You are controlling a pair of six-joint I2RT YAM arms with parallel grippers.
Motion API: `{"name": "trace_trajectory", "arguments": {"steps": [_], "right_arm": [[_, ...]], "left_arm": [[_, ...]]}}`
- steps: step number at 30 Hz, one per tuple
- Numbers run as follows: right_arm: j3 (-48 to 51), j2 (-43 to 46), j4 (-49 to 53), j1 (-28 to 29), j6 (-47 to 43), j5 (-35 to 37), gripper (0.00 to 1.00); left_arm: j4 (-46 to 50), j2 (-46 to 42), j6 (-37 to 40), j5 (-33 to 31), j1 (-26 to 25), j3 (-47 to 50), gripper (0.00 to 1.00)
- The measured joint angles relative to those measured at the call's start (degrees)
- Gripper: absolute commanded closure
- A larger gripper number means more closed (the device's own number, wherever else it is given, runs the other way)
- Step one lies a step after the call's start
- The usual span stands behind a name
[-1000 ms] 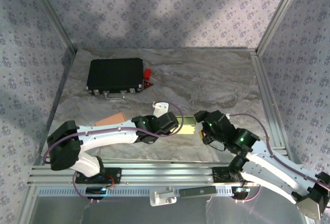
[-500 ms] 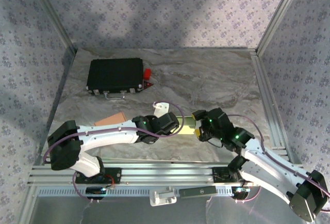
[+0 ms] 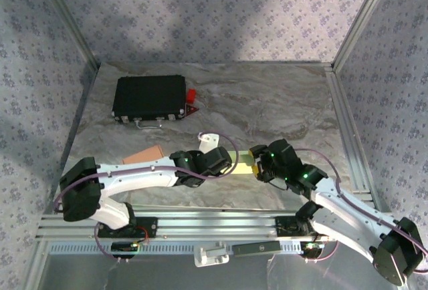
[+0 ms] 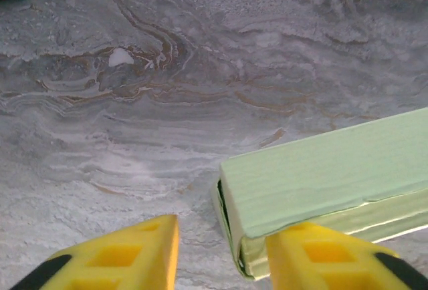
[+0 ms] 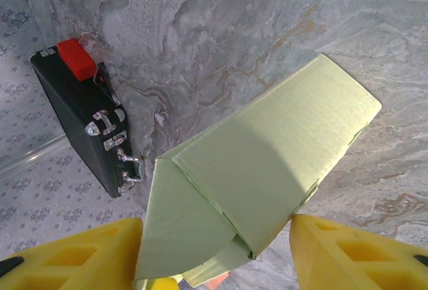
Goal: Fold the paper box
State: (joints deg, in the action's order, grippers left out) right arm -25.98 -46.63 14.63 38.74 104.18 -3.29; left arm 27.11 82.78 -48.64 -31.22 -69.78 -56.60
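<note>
Box (image 3: 242,163) from the top first: pale green, flat on the table (image 3: 287,103) toward the near side, a bit right of centre, long axis roughly left-right. Left gripper (image 3: 227,164) at its left end, right gripper (image 3: 259,165) at its right end. Bracketed from both sides, neither arm clearly nearer. Case (image 3: 148,98) way off at far left, no factor.

Left wrist next: box (image 4: 328,170) off to the right of the left gripper (image 4: 221,260) and running away rightward. Fingers apart, with only the box's near-left corner poking in beside the right-hand finger and the other finger well clear across bare table. Not clamped on anything, by the look of it.

Right wrist last: box (image 5: 274,150) stretching straight away from the right gripper (image 5: 217,256), loose-looking flap end nearest and sitting between the fingers. Fingers wide, one on either side of that end, both right up against the paper. Can't tell whether squeezing or just straddling.

Best guess for the next bit: probably the left arm's job, with the right steadying that flap end.
</note>
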Motion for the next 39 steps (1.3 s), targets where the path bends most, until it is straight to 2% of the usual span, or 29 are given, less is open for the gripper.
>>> {"name": "trace_trajectory", "arguments": {"steps": [7,10,15,20,39], "right_arm": [[0.0,0.0,-0.1,-0.1,0.0,0.0,0.41],[0.0,0.0,-0.1,-0.1,0.0,0.0,0.42],[0.0,0.0,-0.1,-0.1,0.0,0.0,0.42],[0.0,0.0,0.0,-0.1,0.0,0.0,0.42],[0.0,0.2,0.2,0.0,0.0,0.1,0.44]], "left_arm": [[-1.7,-7.7,-1.7,3.0,-0.1,0.2,0.47],[-5.7,-12.8,-3.4,7.3,2.1,2.0,0.54],[-13.0,-13.7,-6.1,18.7,11.5,6.0,0.58],[-15.4,-10.1,-7.2,25.6,12.4,6.6,0.60],[-18.1,-9.9,-9.2,28.0,12.4,11.6,0.68]]}}
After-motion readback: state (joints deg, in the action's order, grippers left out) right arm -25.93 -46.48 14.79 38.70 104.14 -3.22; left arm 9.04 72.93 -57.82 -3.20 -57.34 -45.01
